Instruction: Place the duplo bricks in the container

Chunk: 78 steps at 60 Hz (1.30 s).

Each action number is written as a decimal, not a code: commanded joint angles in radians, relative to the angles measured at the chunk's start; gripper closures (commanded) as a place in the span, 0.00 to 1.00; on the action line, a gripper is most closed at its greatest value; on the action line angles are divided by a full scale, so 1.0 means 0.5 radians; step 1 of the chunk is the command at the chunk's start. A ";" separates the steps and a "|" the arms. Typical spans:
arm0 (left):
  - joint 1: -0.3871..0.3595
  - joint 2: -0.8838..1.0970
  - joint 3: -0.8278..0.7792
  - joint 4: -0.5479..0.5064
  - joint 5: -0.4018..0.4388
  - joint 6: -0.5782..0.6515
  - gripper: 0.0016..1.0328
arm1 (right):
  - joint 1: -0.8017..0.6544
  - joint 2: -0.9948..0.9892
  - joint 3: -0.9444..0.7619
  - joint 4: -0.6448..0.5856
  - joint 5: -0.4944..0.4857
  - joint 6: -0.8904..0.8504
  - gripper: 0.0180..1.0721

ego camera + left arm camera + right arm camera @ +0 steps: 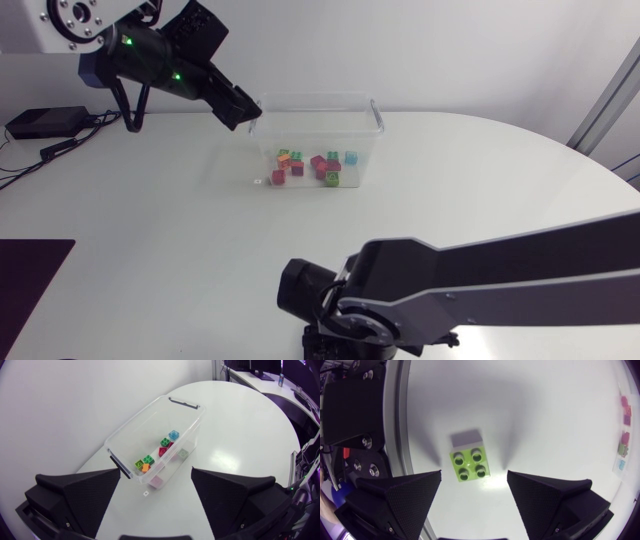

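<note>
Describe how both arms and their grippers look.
Left arm: black housing with two green lights, a white bolted flange behind. Right arm: silver-grey links, black joints. Left gripper and right gripper: matte black, two broad wedge fingers with grainy texture.

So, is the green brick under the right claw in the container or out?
Out: the green brick lies studs-up on the table, between the open right claw, untouched.

No legible txt, seemingly.
</note>
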State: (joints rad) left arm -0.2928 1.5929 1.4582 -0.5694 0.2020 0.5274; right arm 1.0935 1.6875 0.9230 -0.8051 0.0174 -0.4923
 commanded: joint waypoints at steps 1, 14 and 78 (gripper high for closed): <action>0.024 -0.035 -0.045 0.000 0.007 0.034 0.04 | 0.025 0.070 0.035 -0.019 0.039 -0.098 0.09; 0.043 -0.038 -0.054 0.000 0.007 0.053 0.04 | 0.046 0.116 0.099 -0.010 0.045 -0.126 0.11; 0.162 -0.446 -0.376 0.004 0.013 0.010 0.04 | -0.806 -0.350 0.670 -0.013 0.033 0.113 0.72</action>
State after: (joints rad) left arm -0.2352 1.4254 1.3205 -0.5694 0.2050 0.5514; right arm 0.7231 1.4967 1.1976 -0.8204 0.0307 -0.4641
